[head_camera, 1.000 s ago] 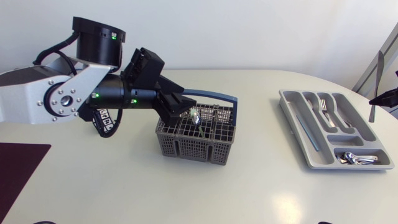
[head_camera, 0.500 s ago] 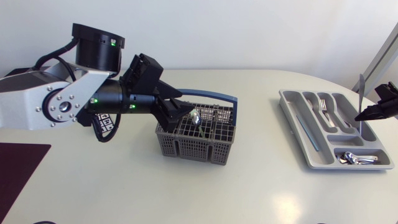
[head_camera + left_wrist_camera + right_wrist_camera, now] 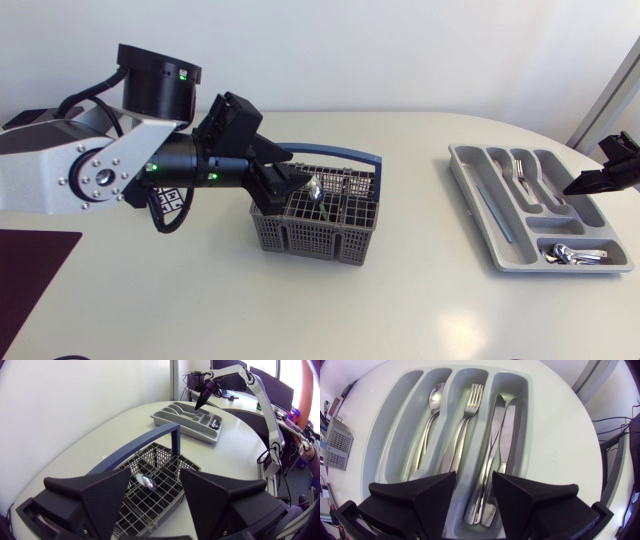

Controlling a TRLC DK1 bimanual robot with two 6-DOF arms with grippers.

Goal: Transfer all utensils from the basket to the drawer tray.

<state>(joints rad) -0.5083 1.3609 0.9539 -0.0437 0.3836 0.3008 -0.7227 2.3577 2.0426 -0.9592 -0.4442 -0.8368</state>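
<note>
**Spoon upright in the basket, knives flat in the tray**

We are holding our left gripper [image 3: 155, 475] just above the basket [image 3: 300, 232] with its two matte black wedge fingers spread wide, touching nothing. Between them, lower down, a polished steel spoon [image 3: 145, 482] is standing in one of the cells. Its long axis is running close to vertical with a slight lean. The rounded bowl is pointing up and the handle is dropping into the grid. The basket is a grey plastic box with latticed walls, and a curved blue handle [image 3: 131, 449] is arching over it.

Well apart from it on the pale, smooth table [image 3: 420, 300], our right gripper [image 3: 473, 480] is hovering over the drawer tray [image 3: 395, 420]. Its fingers are parted and holding nothing. The tray is grey moulded plastic with rounded lengthwise slots. Two shiny knives [image 3: 502, 435] are lying flat, side by side, in the slot ahead of that gripper. Their long axes are following the slot and their blades are pointing away from the fingers. In the neighbouring slot a fork [image 3: 466, 415] is lying the same way, tines away. Beyond it a second spoon [image 3: 434, 397] is lying with its bowl away. A few small spoons [image 3: 575, 255] are sitting in the crosswise compartment at the tray's near end.
</note>
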